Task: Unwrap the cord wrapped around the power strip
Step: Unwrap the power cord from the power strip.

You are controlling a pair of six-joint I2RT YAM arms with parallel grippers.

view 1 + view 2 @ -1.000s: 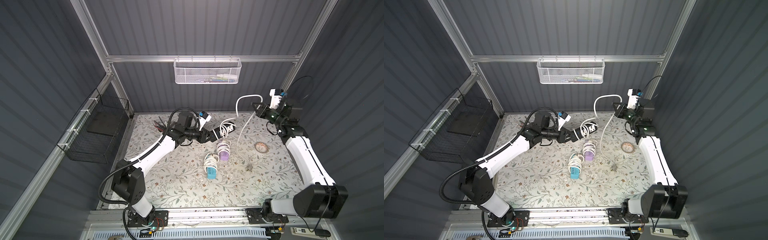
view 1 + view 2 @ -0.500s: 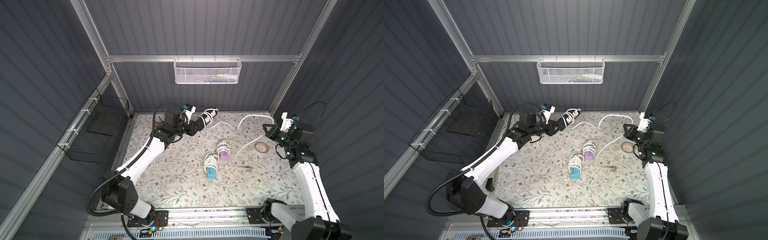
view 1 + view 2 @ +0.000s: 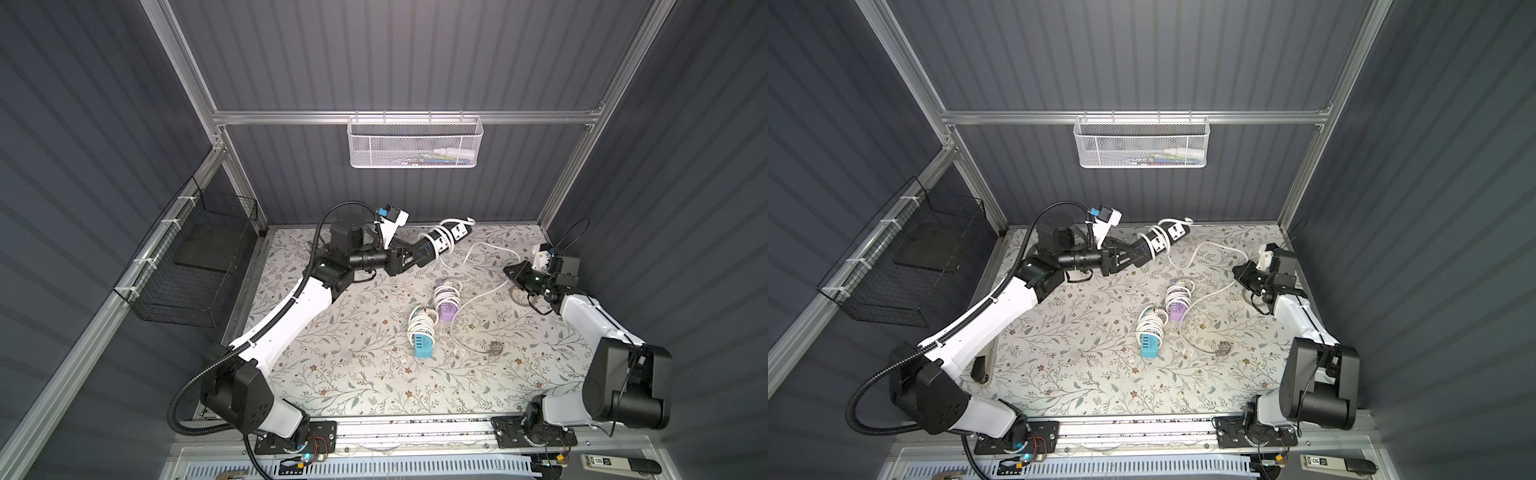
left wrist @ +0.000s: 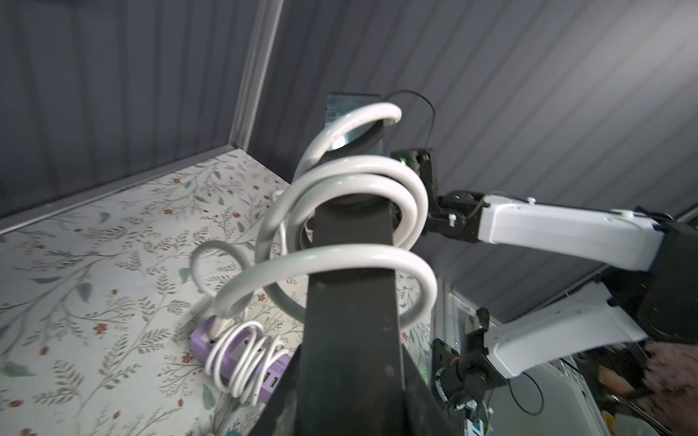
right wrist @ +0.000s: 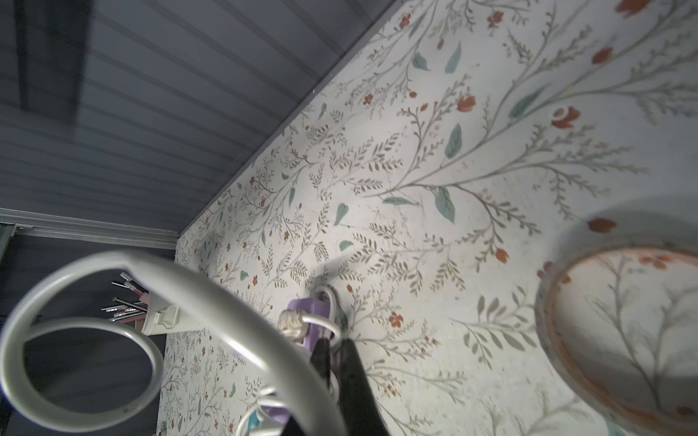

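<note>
My left gripper (image 3: pixel 417 261) is shut on one end of the black power strip (image 3: pixel 445 241), which is lifted off the mat near the back wall. The white cord (image 4: pixel 340 260) winds round the strip in a few loose loops. A free length of cord (image 3: pixel 478 248) runs from the strip to my right gripper (image 3: pixel 512 272), low at the table's right side and shut on it. In the right wrist view the fingertips (image 5: pixel 351 362) pinch the cord (image 5: pixel 226 302). Beyond the grip the cord trails forward to its plug (image 3: pixel 493 348) on the mat.
A purple power strip (image 3: pixel 446 301) and a blue one (image 3: pixel 422 336), each wound in white cord, lie mid-table. A tape roll (image 5: pixel 623 339) lies by the right gripper. A white mesh basket (image 3: pixel 415 143) hangs on the back wall, a black wire basket (image 3: pixel 195 266) on the left wall.
The right gripper has come down from high at the back to low at the right, drawing cord out. The left gripper has lifted the strip higher.
</note>
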